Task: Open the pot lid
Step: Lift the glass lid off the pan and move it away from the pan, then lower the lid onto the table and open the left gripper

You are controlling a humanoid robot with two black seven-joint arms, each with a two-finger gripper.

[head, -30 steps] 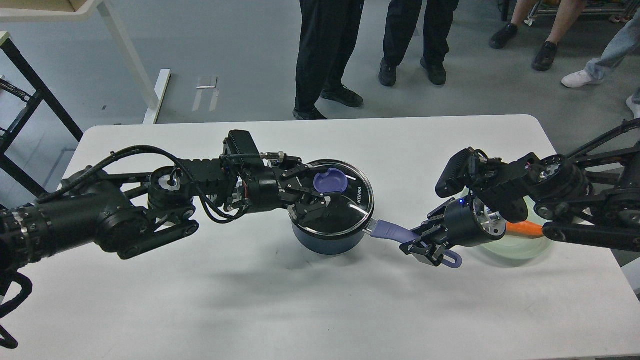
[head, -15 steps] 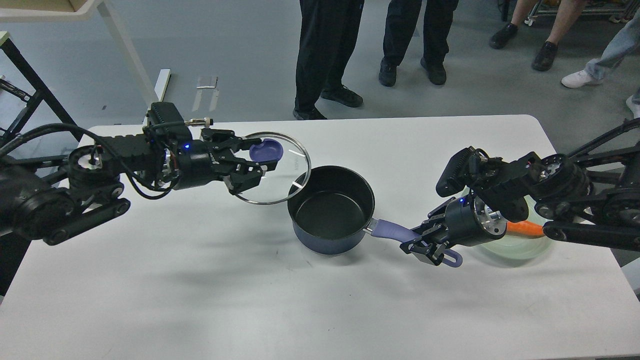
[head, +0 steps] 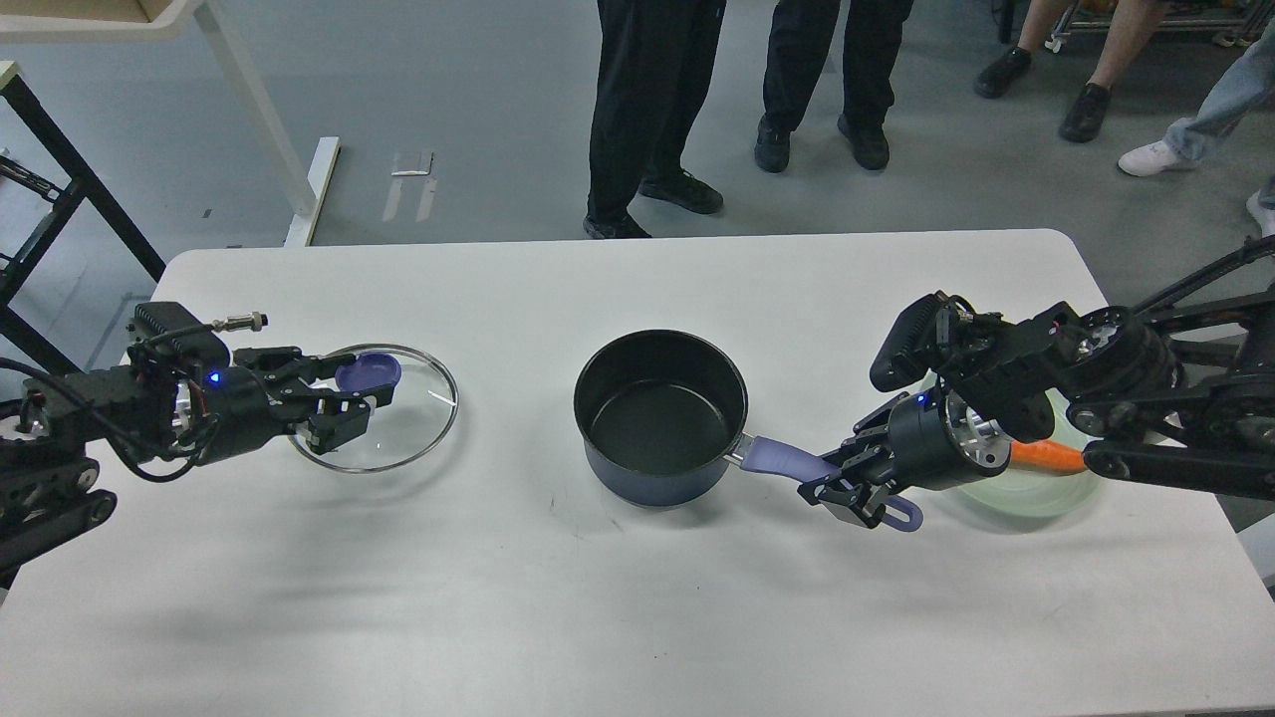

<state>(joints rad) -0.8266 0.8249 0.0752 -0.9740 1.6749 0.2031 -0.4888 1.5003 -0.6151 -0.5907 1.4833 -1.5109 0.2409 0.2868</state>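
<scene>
The dark blue pot (head: 659, 416) stands uncovered at the table's middle, its black inside empty. Its purple handle (head: 787, 461) points right. My right gripper (head: 847, 486) is shut on that handle near its far end. The glass lid (head: 403, 423) with a purple knob (head: 369, 371) sits low over the table's left side, well left of the pot. My left gripper (head: 344, 390) is shut on the knob. I cannot tell whether the lid rests on the table.
A pale green plate (head: 1036, 493) with an orange carrot (head: 1046, 455) lies at the right, partly under my right arm. Several people's legs stand beyond the far table edge. A black frame and a white desk leg stand at the far left.
My left gripper lifted the lid off the pot, carried it left and lowered it toward the table. The right gripper stayed on the handle.
</scene>
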